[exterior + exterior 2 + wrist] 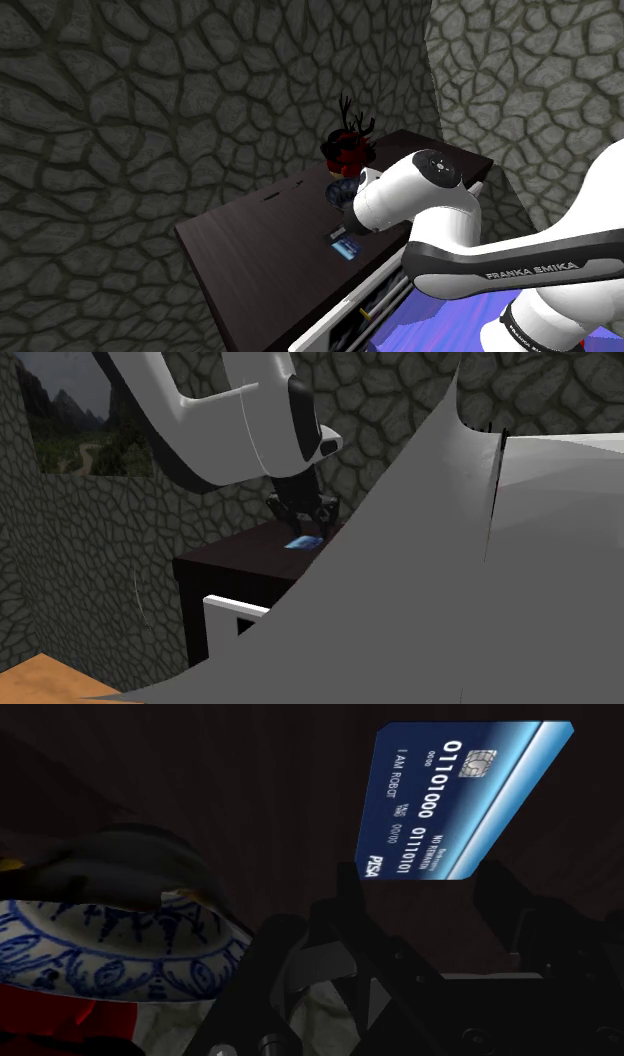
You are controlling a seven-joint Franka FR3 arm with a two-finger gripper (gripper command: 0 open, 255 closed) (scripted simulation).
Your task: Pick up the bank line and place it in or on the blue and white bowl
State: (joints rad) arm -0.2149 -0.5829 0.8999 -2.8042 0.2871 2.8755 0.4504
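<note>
Gripper (422,882) released, fingers apart, poised just above bank card (455,799). Card flat on table (250,250), near bowl (110,954). Step: reaching for card. Next: lower, straddle card edges, clench.

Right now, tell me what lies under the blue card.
The blue card lies flat on the dark table, with tabletop showing beside it. Nothing else shows beneath it, but the patch of table that it covers is hidden.

blue card (455,799), blue-patterned white bowl (100,966), dark table (260,250)
</note>
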